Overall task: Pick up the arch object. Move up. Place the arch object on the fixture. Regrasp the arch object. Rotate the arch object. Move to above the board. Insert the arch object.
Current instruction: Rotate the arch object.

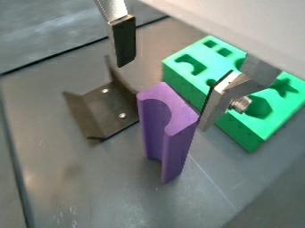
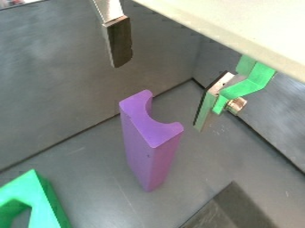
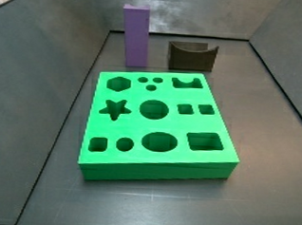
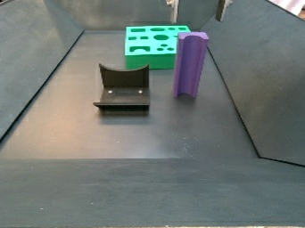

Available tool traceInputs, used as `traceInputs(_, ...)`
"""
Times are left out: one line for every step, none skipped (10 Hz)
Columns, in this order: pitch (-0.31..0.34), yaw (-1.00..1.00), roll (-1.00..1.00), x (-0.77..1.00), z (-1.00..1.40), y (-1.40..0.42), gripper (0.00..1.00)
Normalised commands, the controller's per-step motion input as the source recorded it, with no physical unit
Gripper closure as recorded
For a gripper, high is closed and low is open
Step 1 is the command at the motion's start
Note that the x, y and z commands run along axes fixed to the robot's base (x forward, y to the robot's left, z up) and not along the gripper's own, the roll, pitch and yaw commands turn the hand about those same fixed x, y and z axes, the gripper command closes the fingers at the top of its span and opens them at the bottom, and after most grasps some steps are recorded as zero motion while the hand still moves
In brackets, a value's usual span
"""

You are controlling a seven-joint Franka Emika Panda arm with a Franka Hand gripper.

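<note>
One arch object (image 4: 192, 64) is seen: a matte purple rectangular block, standing upright on end on the dark floor, with a curved notch at its top end (image 2: 150, 125). In a side view it stands at 9 o'clock of the fixture (image 3: 192, 55), just beside it, not touching. One fixture is counted: dark, U-shaped, screwed plate (image 1: 105, 107). One board (image 3: 156, 121) is noted, a matte green slab with star, hexagon, round and square holes. The gripper (image 1: 167, 65) is held spread wide above the arch object, nothing gripped; two silver fingers (image 2: 116, 27) with dark pads are visible.
</note>
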Motion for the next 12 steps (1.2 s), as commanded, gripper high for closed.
traceInputs(0.007, 1.00, 0.00, 0.01, 0.00, 0.02, 0.00)
traceInputs(0.007, 1.00, -0.01, 0.01, 0.00, 0.01, 0.00)
traceInputs(0.007, 1.00, -0.01, 0.01, 0.00, 0.01, 0.00)
traceInputs(0.007, 1.00, -0.01, 0.01, 0.00, 0.01, 0.00)
traceInputs(0.008, 1.00, -0.01, 0.01, 0.00, 0.00, 0.00)
traceInputs(0.008, 1.00, -0.01, 0.01, 0.00, 0.00, 0.00)
traceInputs(0.008, 1.00, -0.01, 0.01, 0.00, 0.00, 0.00)
traceInputs(0.008, 1.00, -0.01, 0.01, 0.00, 0.00, 0.00)
traceInputs(0.009, 1.00, -0.01, 0.01, 0.00, 0.00, 0.00)
traceInputs(0.009, 1.00, -0.01, 0.01, 0.00, 0.00, 0.00)
traceInputs(0.009, 1.00, -0.01, 0.01, 0.00, 0.00, 0.00)
traceInputs(0.009, 1.00, -0.01, 0.01, 0.00, 0.00, 0.00)
